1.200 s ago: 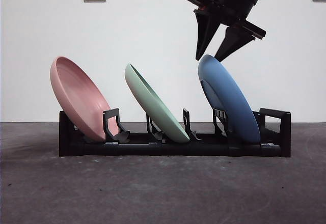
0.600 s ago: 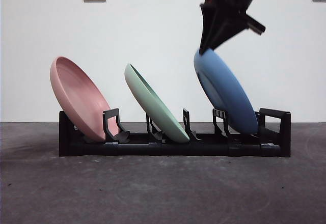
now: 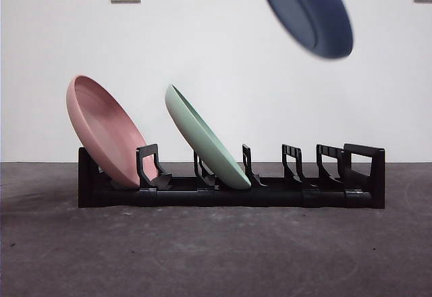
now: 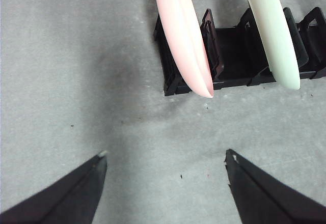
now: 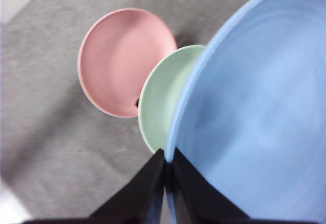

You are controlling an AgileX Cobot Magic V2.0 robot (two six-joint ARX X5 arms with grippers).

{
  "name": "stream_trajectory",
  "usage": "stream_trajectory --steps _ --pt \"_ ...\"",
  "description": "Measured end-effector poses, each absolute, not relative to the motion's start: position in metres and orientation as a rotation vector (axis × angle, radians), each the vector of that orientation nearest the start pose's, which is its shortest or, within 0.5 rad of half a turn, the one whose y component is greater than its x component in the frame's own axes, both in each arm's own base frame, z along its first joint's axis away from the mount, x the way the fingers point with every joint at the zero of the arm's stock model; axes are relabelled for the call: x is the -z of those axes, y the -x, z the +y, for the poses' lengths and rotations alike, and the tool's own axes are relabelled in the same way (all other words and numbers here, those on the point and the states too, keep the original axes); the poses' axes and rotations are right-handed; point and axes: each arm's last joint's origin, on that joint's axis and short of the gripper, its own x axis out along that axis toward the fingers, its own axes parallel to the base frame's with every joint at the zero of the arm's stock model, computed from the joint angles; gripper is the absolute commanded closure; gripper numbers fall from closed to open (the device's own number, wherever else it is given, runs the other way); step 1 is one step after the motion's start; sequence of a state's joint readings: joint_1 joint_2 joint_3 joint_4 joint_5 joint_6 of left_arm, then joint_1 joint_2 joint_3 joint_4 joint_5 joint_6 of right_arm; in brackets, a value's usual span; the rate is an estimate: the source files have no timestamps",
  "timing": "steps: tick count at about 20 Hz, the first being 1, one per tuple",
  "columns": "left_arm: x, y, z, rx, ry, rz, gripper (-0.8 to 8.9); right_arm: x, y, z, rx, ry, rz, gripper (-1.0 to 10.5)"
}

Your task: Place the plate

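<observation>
High above the right end of the rack (image 3: 229, 194), near the top edge of the front view, the blue plate (image 3: 307, 12) hangs in the air, tilted and slightly blurred, well clear of the slots below. The right gripper (image 5: 167, 164) holds it: in the right wrist view its two black jaws are pinched together on the plate's rim, and the plate fills most of that picture. The gripper itself lies outside the front view.

On the table (image 3: 216, 250), the black rack carries two plates. The pink plate (image 3: 104, 131) leans in the left end slot, and the green plate (image 3: 206, 138) leans in the third slot, both tilted the same way. The slots at the right end of the rack hold nothing.

The left gripper (image 4: 165, 157) hovers over the gray tabletop near the rack's pink-plate end, its jaws spread wide apart with nothing between them. The pink and green plates show edge-on in its view.
</observation>
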State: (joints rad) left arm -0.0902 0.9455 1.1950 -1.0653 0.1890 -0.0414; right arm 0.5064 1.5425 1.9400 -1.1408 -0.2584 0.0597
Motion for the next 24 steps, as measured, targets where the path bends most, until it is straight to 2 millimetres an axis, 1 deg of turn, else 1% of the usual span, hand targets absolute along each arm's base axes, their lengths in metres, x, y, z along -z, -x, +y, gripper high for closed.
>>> stream_trajectory --steps 2,4,6,8,11,14,18,20,22,24 --pt "-0.366 -0.153 -0.019 0.247 0.079 0.823 4.39 -0.462 -0.226 0.148 -0.683 0.089 0.720 9.4" --pt "-0.366 -0.153 -0.019 0.247 0.079 0.823 4.39 -0.466 -0.204 0.150 -0.698 0.112 0.660 9.4" --pt "-0.366 -0.153 -0.019 0.246 0.081 0.823 4.39 -0.462 -0.182 0.153 -0.721 0.134 0.599 9.4" --pt "-0.366 -0.153 -0.019 0.246 0.082 0.823 4.39 -0.451 -0.161 0.156 -0.736 0.163 0.549 9.4" --pt "-0.366 -0.153 -0.019 0.246 0.082 0.823 4.39 -0.423 -0.129 0.159 -0.741 0.221 0.498 9.4" --pt "-0.366 -0.153 -0.019 0.246 0.082 0.823 4.39 -0.389 -0.104 0.162 -0.724 0.298 0.467 9.4" --pt "-0.366 -0.153 -0.019 0.246 0.082 0.823 4.39 -0.336 -0.077 0.178 -0.664 0.463 0.441 9.4" --pt "-0.366 -0.153 -0.019 0.246 0.082 0.823 4.39 -0.310 -0.066 0.185 -0.688 0.525 0.453 9.4" --pt "-0.366 -0.153 -0.019 0.246 0.082 0.823 4.39 -0.288 -0.054 0.190 -0.728 0.559 0.489 9.4" --pt "-0.366 -0.153 -0.019 0.246 0.082 0.823 4.39 -0.273 -0.044 0.195 -0.759 0.589 0.525 9.4"
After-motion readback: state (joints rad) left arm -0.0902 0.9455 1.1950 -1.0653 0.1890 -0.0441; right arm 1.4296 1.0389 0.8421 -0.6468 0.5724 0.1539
